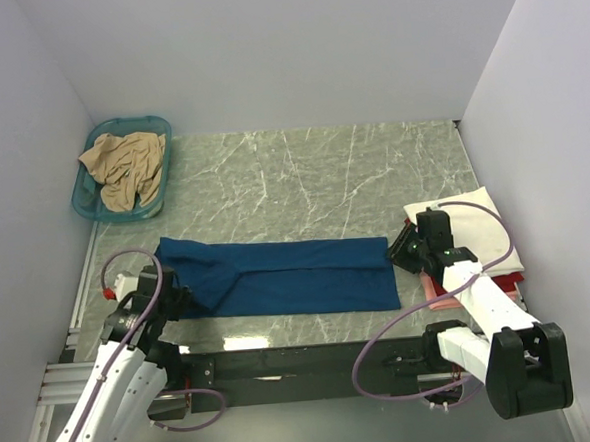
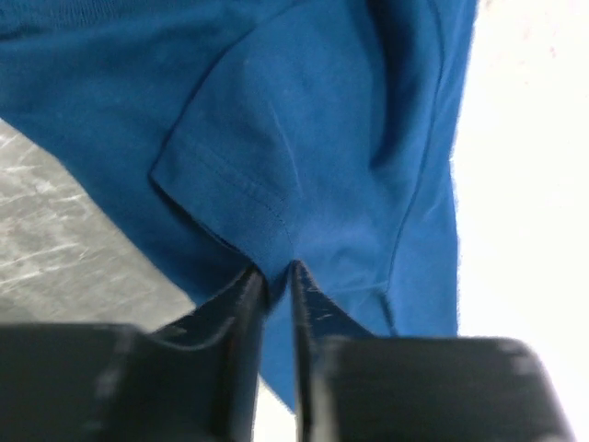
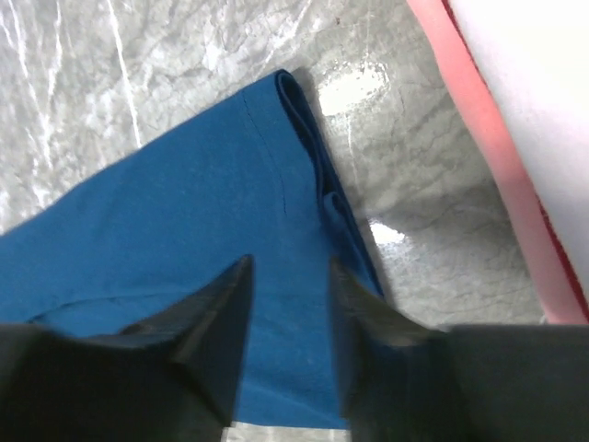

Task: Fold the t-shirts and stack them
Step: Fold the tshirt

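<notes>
Left wrist: blue t-shirt [image 2: 313,138] hem hides left tool [image 2: 276,270] tips, grip unclear; right tool [image 3: 290,264] spread, empty.

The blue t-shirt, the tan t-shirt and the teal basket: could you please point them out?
blue t-shirt [image 1: 308,275], top external view, middle of the folded body
tan t-shirt [image 1: 123,166], top external view, centre of the crumpled cloth
teal basket [image 1: 129,124], top external view, far rim

Blue t-shirt [image 1: 298,276] in long flat fold; tan t-shirt [image 1: 123,166] crumpled; cream-topped stack [image 1: 479,228].
</notes>
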You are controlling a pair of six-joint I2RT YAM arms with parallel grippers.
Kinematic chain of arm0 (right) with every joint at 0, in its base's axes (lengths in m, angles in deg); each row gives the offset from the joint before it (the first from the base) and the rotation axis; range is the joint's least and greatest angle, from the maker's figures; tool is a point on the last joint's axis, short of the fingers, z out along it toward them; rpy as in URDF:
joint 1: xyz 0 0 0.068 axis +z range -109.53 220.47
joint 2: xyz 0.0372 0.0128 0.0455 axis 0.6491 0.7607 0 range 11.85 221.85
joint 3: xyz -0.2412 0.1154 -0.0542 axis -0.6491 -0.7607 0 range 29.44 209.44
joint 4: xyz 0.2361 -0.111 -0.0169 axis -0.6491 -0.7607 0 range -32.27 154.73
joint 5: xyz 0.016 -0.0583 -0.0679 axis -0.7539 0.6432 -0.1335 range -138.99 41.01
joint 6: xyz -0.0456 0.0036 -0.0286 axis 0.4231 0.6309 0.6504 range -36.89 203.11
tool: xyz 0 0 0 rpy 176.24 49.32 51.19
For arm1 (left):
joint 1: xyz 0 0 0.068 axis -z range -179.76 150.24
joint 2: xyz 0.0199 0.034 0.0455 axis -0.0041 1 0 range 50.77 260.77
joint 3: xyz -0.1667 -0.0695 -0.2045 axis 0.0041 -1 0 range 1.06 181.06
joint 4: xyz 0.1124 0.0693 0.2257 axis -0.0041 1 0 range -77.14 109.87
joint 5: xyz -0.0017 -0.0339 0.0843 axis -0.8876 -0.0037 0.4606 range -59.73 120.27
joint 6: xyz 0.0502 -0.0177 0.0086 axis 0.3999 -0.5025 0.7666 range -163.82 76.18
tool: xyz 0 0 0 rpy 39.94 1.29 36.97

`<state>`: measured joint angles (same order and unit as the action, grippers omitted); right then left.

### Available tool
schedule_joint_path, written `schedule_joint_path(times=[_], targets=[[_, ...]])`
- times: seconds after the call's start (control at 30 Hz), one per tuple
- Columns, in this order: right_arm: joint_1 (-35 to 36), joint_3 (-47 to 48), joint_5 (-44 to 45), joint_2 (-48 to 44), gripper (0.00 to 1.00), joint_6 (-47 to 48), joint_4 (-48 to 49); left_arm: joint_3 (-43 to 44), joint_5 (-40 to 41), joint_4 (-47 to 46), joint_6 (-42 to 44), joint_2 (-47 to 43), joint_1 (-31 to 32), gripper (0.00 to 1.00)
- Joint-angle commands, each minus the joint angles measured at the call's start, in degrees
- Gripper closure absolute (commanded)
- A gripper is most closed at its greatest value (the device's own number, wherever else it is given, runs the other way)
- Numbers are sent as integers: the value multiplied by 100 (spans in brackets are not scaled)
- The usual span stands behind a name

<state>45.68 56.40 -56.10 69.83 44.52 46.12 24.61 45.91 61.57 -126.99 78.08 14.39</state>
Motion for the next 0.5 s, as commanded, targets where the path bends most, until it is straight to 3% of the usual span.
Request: schedule_joint_path(times=[0.0,0.17,0.47], targets=[[-3,46,-35,-190,52,115,95,35,-307,-388,82,239,-18,74],[663,335,25,-269,49,150,68,290,-237,-555,556,590,-18,63],[3572,1494,650,898,50,-316,726,1002,369,-125,847,925,-18,42]])
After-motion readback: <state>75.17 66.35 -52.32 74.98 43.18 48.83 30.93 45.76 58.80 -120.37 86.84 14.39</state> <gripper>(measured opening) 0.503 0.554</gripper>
